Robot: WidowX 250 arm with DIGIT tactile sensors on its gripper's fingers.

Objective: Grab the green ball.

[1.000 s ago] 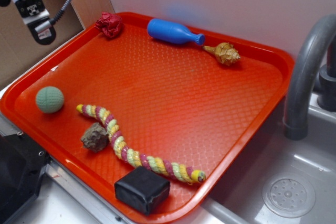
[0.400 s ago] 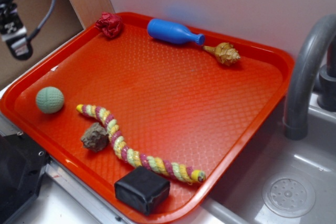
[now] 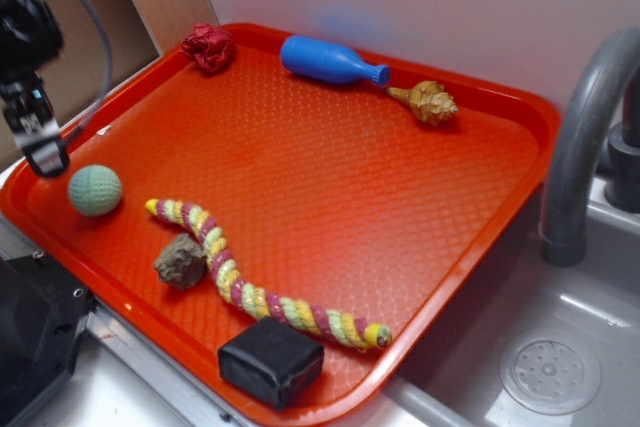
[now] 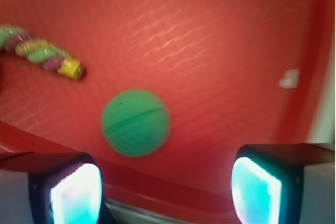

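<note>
One green ball (image 3: 95,190) in the sights!
Gripper (image 3: 40,152) hovers beside it, jaws spread wide, empty; next: centre over it, then descend.

Orange tray (image 3: 480,107) with seven items on it

On its textured floor lie the green ball (image 3: 95,190), a braided rope (image 3: 260,272), a grey-brown rock (image 3: 180,261) touching the rope, a black block (image 3: 271,361), a red wad (image 3: 209,47), a blue pin (image 3: 330,61) and a tan shell (image 3: 428,102).
</note>
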